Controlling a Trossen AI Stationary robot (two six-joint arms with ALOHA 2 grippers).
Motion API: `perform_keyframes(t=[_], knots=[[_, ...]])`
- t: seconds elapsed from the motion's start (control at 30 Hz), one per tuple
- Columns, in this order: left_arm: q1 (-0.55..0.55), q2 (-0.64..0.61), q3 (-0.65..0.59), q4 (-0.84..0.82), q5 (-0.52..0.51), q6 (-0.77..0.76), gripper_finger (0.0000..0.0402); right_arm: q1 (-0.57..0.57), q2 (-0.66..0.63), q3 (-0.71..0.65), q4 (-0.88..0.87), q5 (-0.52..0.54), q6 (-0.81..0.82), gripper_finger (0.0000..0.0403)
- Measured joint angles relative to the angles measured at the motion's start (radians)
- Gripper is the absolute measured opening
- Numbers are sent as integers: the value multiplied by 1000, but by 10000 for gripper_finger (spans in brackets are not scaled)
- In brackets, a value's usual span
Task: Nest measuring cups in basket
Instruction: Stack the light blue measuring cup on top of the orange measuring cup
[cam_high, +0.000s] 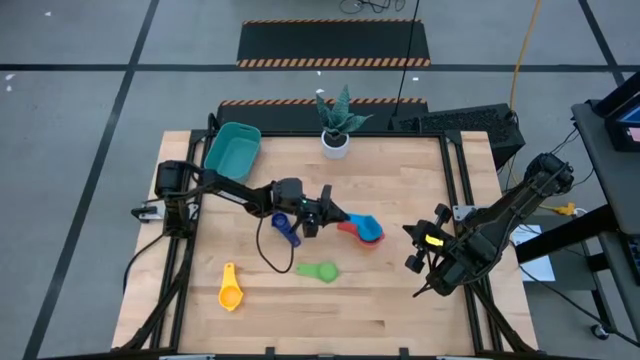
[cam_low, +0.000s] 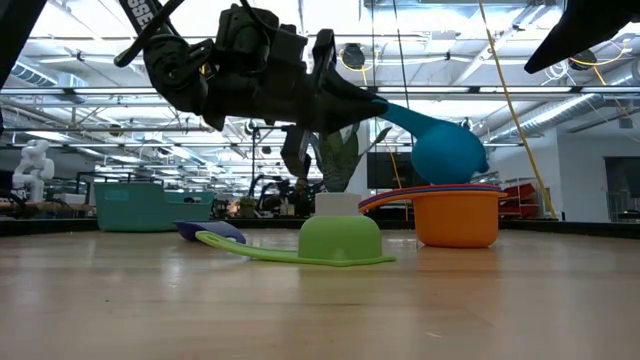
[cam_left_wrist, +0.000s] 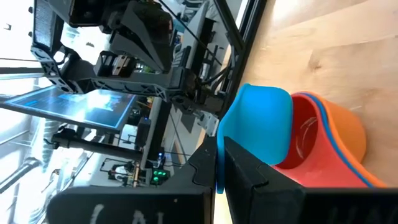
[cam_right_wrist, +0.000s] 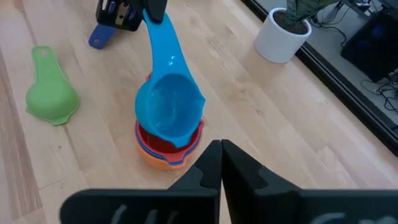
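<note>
Green cup (cam_low: 340, 240) lies upside down nearest in the low view, a dark blue cup (cam_low: 210, 231) behind it. Beyond, the left gripper (cam_low: 335, 95) has its jaws closed on the handle of a light blue cup (cam_low: 448, 150), which hangs just above the stack (cam_low: 458, 215) of orange, blue and red cups.

From above, the stack (cam_high: 368, 232) stands mid-counter (cam_high: 400, 300), the yellow cup (cam_high: 230, 290) lies apart near the front, and the basket (cam_high: 232, 152) sits at the far left corner with no cups visible inside. The right gripper (cam_high: 425, 262) waits at the right edge.

Its wrist view shows its jaws pressed together, holding nothing.

I judge that nesting is about half done: the green, yellow and dark blue cups remain, and the stack is not yet in the basket.
</note>
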Motion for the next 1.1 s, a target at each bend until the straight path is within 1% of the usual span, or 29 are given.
perform_keyframes(t=[0.33, 1.1], knots=[[-11, 0, 30, -15, 0, -23, 21, 0, 0, 0, 0, 0, 0, 0], [-9, 0, 31, -67, 0, -21, 21, 0, 0, 0, 0, -1, -4, 0]])
